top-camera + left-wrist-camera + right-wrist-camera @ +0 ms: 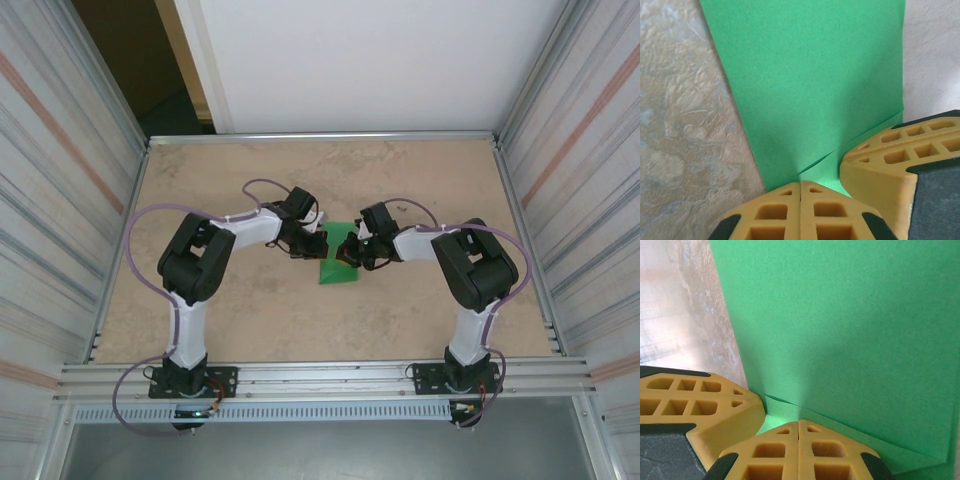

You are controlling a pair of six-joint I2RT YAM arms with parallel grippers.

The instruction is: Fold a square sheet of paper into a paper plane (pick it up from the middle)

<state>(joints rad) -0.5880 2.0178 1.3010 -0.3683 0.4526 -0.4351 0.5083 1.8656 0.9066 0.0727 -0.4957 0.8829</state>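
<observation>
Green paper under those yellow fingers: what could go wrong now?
The left end effector and right end effector are shut, close together about midway along the folded bright green paper sheet, so they might bump. A push could also slide the thin paper and skew its flap.

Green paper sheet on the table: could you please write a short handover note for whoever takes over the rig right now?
Left end effector: shut, tip down at the paper's edge, apparently pinching it.
Right end effector: shut, tip down close beside the left one about midway along the paper.
Green paper sheet: lying mid-table, between the two arms.
Done: folded into a rectangle with an overlapping flap.
Left: the later folds; it is not yet a narrow dart.
</observation>
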